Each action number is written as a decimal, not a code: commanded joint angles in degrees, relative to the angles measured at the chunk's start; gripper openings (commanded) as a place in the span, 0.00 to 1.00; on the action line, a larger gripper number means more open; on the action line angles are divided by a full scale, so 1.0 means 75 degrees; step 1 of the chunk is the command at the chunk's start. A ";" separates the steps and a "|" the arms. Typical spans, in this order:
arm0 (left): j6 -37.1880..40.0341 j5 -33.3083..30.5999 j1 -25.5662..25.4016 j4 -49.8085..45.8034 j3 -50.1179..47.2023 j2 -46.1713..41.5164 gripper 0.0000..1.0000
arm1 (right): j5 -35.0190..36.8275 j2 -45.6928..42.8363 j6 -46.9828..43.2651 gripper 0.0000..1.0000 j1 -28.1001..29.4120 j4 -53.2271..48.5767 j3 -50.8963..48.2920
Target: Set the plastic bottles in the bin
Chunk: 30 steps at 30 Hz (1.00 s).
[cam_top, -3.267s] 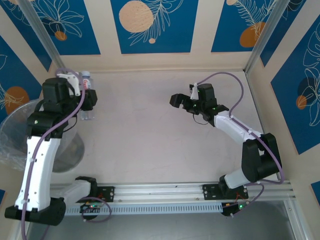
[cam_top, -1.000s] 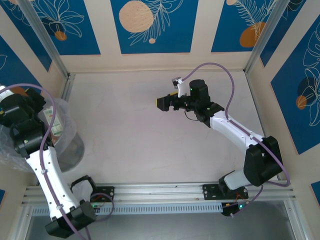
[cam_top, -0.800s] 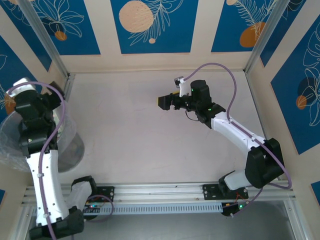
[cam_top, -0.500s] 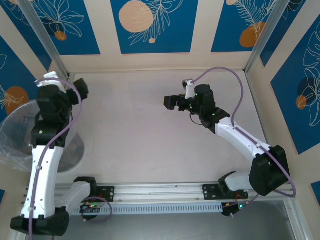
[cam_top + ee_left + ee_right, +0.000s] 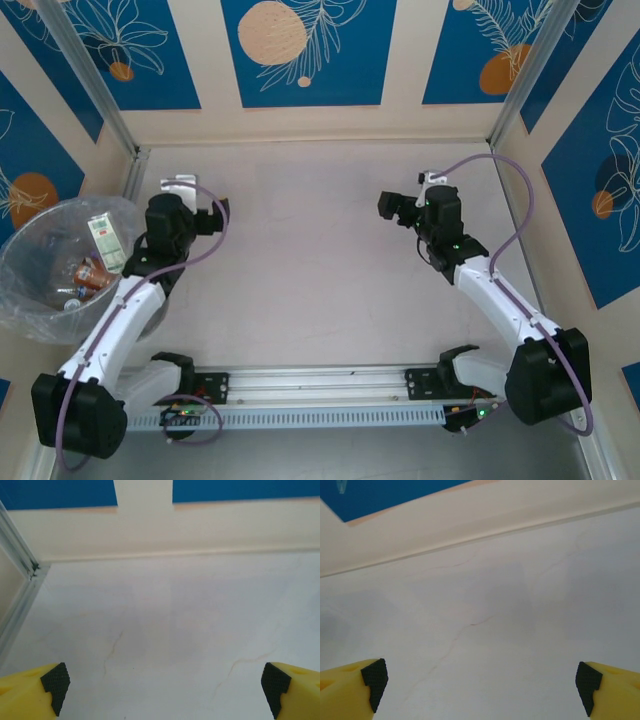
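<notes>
At the near edge, the rail [image 5: 320, 380] carries both arm bases, and from it the two arms reach out over the table [image 5: 300, 280]. The left gripper [image 5: 216, 212] hangs over the table's left side with its jaws spread wide and nothing between them. Its wrist view shows the yellow fingers [image 5: 30, 692] far apart above bare, faintly cracked tabletop [image 5: 165, 630]. The right gripper [image 5: 391, 205] sits right of centre, equally released and equally empty-handed, and its own fingers [image 5: 347, 690] frame more bare surface [image 5: 480, 620].

Off the table's left edge, just beside the left arm's forearm, stands the bin [image 5: 40, 218] in its crinkled clear liner. The bottles [image 5: 88, 272] lie jumbled inside it. One white carton [image 5: 103, 241] leans near the right wall, while red and brown labels show lower in the heap. How many are in there is too hard to count from above.

Beyond the grippers, the tabletop runs bare to the cream back wall [image 5: 310, 125] and its blue panels.

Judging by this, the collecting step looks complete or very nearly so, with each gripper between jobs. The next move probably calls for a sweep of the corners and the ground under the arms for any stray bottle. If none turns up, the arms need only fold back toward the rail.
</notes>
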 commanded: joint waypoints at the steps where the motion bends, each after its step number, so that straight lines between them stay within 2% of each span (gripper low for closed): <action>1: 0.0720 0.0097 -0.0066 0.1336 -0.0648 0.0052 1.00 | 0.0782 -0.0170 -0.0293 0.99 -0.0324 -0.0031 -0.0257; 6: 0.1169 -0.0348 -0.0004 0.2357 -0.1592 0.0715 1.00 | 0.1433 -0.0060 0.0009 0.99 -0.0887 -0.0054 -0.0689; 11: 0.1123 -0.0292 0.0274 0.2997 -0.1928 0.1937 1.00 | 0.1531 0.0452 -0.0138 0.99 -0.1422 0.0352 -0.1077; 17: 0.1117 -0.0355 0.0468 0.4595 -0.1912 0.3323 1.00 | 0.1238 0.1080 -0.0968 1.00 -0.1597 0.2529 -0.2002; 19: 0.0988 0.0143 0.0642 0.4736 -0.1737 0.3672 1.00 | 0.1097 0.1288 -0.1057 0.99 -0.1661 0.2901 -0.2146; 21: 0.1000 0.0275 0.0668 0.4965 -0.1810 0.3844 1.00 | 0.1086 0.1429 -0.1063 1.00 -0.1698 0.3189 -0.2288; 22: 0.1042 0.0420 0.0684 0.5238 -0.2054 0.3737 1.00 | 0.1073 0.1401 -0.1074 1.00 -0.1699 0.3287 -0.2337; 25: 0.0929 0.0176 0.0699 0.7680 -0.3210 0.3993 0.99 | 0.0794 0.1348 -0.1216 1.00 -0.1744 0.4246 -0.2719; 26: 0.0805 -0.0258 0.0682 0.7871 -0.3163 0.4140 0.99 | 0.0645 0.1374 -0.1241 0.99 -0.1777 0.4463 -0.2781; 27: 0.0561 -0.0537 0.0710 0.6746 -0.2829 0.3921 1.00 | 0.0614 0.1423 -0.1249 0.99 -0.1781 0.4593 -0.2789; 29: 0.0547 -0.0849 0.0689 0.7323 -0.2996 0.4051 1.00 | 0.0674 0.1553 -0.1238 0.99 -0.1794 0.5074 -0.2926; 30: 0.0501 -0.0876 0.0689 0.6996 -0.2947 0.3925 1.00 | 0.0547 0.1634 -0.1334 1.00 -0.1805 0.5547 -0.3031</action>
